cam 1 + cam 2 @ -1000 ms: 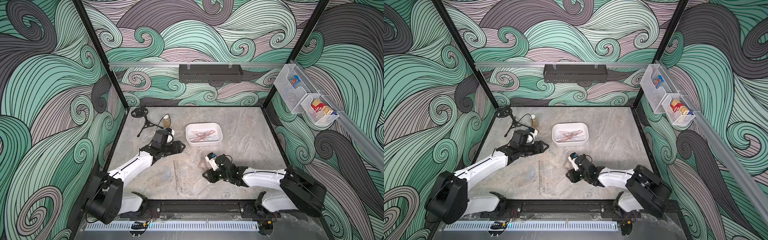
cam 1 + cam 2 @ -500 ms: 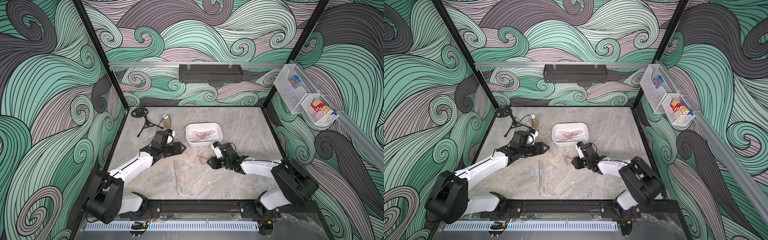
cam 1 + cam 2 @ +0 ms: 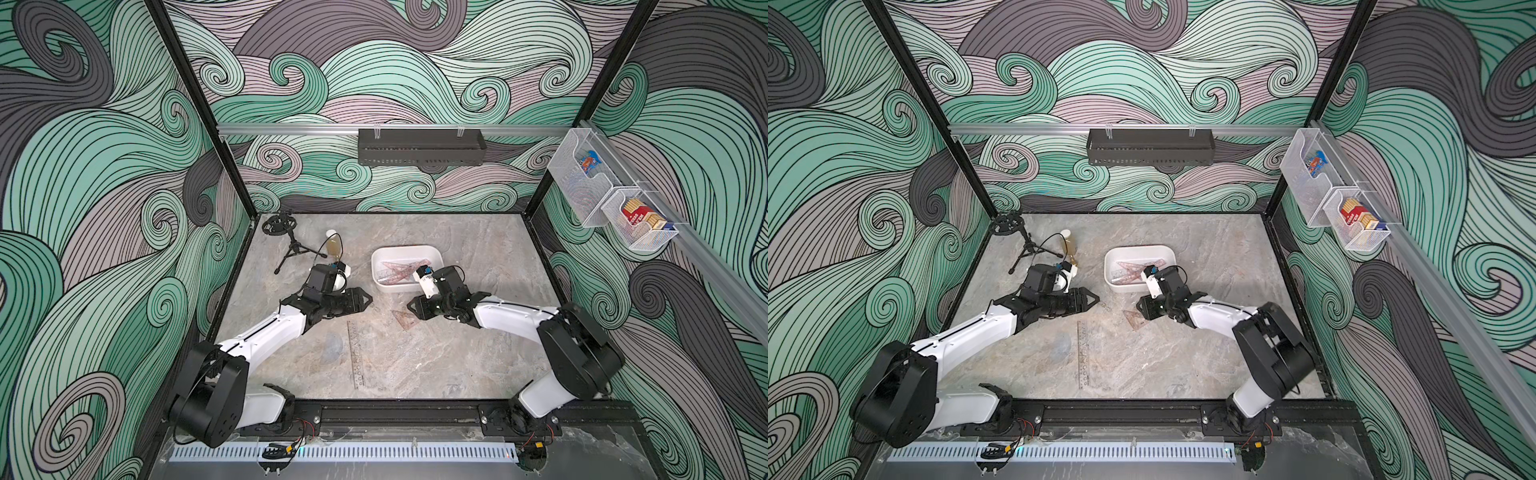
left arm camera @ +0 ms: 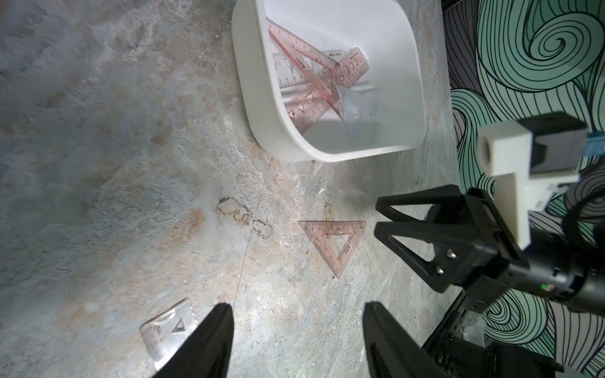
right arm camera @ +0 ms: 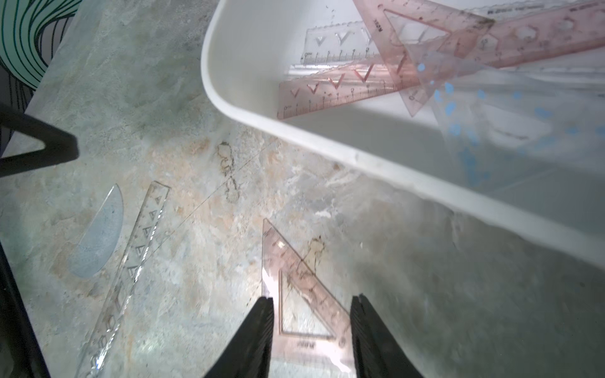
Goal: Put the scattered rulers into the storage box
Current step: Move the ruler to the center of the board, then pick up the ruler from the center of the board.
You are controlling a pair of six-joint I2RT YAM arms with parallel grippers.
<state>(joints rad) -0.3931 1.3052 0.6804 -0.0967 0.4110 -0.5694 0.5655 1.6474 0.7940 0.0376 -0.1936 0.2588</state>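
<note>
Left gripper (image 4: 296,307) — jaws wide apart, holding nothing. Right gripper (image 5: 311,299) — jaws partly open over a pink set square (image 5: 296,278) lying flat on the table (image 3: 457,332) near the storage box (image 3: 405,249), not gripped. Several rulers (image 4: 311,62) lie inside the box; a clear straight ruler (image 3: 356,353) lies outside.

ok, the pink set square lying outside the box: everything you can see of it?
The pink set square is a thin, see-through plastic triangle with a triangular cut-out and scale marks along an edge. It lies flat on the table, outside the storage box and apart from the clear ruler. The right tool, open, hangs at one corner; no contact visible.
</note>
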